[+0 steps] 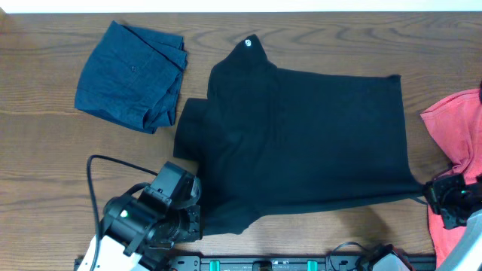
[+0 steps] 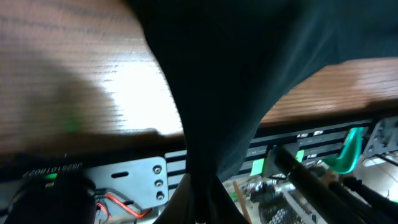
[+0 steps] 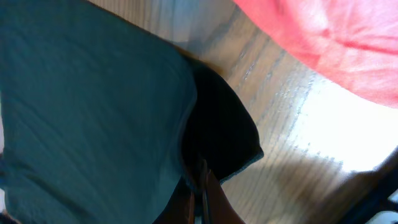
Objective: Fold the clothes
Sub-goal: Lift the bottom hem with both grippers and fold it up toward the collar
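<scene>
Overhead: fixed above table (image 1: 45,150), looks straight down, wide enough for whole black T-shirt (image 1: 301,143), navy garment (image 1: 132,75) far left, coral-red shirt (image 1: 456,128) at right edge
Left wrist: pressed close to black T-shirt, blurred; takes in wood top and front rail (image 2: 311,134)
Right wrist: close, looks down on black T-shirt corner, wood, coral-red shirt
Shared: black T-shirt in all three; coral-red shirt in overhead and right wrist

Black T-shirt (image 1: 316,143); navy garment (image 1: 132,75); coral-red T-shirt (image 1: 459,143).
</scene>
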Controlling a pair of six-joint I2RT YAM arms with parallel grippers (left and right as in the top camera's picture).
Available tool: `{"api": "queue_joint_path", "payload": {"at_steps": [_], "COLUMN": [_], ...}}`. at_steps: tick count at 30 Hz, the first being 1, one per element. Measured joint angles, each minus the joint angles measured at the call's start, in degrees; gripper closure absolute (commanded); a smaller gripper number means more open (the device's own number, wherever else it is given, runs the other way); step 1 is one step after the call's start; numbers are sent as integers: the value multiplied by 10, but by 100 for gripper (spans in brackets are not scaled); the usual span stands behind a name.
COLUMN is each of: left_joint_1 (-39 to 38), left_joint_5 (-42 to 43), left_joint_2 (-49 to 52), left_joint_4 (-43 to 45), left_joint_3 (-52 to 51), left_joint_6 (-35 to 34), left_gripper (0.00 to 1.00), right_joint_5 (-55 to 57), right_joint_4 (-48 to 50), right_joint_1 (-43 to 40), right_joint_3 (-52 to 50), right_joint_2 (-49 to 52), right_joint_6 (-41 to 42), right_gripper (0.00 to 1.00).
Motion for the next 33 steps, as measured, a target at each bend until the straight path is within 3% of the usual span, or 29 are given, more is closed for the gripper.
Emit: {"api": "queue_joint_path", "payload": {"at_steps": [9,18,33], "left_joint_1": [0,1,4], "left_joint_5": [-20,-95,-196], "left_joint_2": [32,142,261], "left_joint_4": [163,358,511], "left_joint_3": [1,3,72], "left_joint_6": [5,91,212], "left_gripper": [94,94,94], "right_joint_5": [-4,26,7], "right_joint_4": [77,186,372], "right_joint_1": [35,120,128], "right_joint_3": [13,13,13], "right_joint_2": [10,100,221], "right_joint_6": [2,34,89], "right_gripper": [99,99,99]}}
